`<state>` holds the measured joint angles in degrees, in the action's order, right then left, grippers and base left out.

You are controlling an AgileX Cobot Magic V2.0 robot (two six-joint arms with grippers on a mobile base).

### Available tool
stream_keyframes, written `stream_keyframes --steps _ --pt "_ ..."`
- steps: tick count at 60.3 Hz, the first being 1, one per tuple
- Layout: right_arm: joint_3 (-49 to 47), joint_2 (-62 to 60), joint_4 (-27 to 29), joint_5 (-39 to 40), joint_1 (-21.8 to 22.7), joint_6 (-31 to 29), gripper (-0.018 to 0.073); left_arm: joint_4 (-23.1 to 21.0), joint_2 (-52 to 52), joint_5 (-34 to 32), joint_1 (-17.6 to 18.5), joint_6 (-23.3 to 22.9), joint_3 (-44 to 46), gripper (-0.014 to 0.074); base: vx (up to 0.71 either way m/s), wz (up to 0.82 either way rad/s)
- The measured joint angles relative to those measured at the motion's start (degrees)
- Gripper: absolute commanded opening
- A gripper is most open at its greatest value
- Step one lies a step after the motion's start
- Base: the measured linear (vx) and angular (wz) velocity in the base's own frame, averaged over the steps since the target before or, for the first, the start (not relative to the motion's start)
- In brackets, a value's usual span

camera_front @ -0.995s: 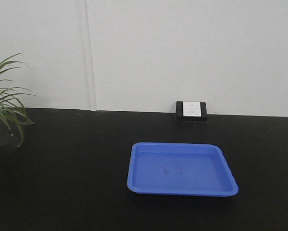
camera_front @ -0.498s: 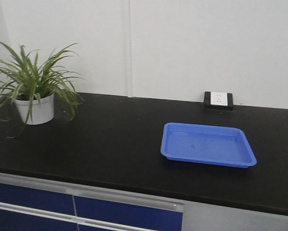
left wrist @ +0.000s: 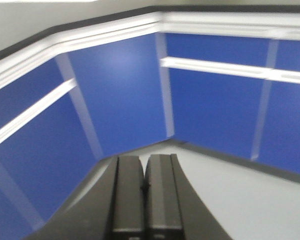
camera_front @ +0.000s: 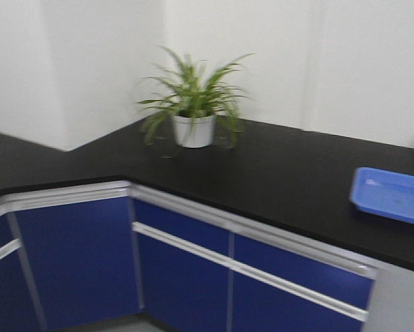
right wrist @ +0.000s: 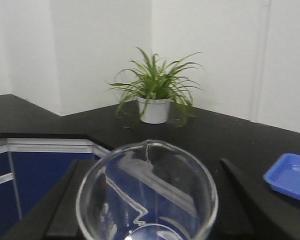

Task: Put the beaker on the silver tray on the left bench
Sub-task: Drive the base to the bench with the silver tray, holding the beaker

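Low centre in the right wrist view, the beaker (right wrist: 147,192) stands upright, spout toward frame top, clamped by the right gripper (right wrist: 148,210); the left gripper (left wrist: 145,187) is pressed together, empty; the front view has swung left since earlier, blue tray (camera_front: 390,196) now at right edge, potted plant (camera_front: 193,111) upper centre on the black counter (camera_front: 283,173).

Even, diffuse light, no hard shadows. Front view: motion blur softens the plant (camera_front: 191,114) and cabinet doors (camera_front: 82,256). Left wrist view: equally blurred, pale sheen on doors at upper centre. Right wrist view: beaker (right wrist: 147,195) rim at lower centre soft, streaked with white reflections.
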<state>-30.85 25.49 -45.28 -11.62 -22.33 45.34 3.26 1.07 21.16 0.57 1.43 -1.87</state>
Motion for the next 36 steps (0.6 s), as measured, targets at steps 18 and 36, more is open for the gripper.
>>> stream_keyframes --steps 18,36 --pt "0.0 0.0 0.0 0.0 0.0 0.0 -0.0011 0.0 0.0 0.0 0.0 0.0 0.0 0.0001 -0.25 0.74" --pt "0.0 0.0 0.0 0.0 0.0 0.0 -0.0011 0.0 0.0 0.0 0.0 0.0 0.0 0.0001 -0.18 0.62"
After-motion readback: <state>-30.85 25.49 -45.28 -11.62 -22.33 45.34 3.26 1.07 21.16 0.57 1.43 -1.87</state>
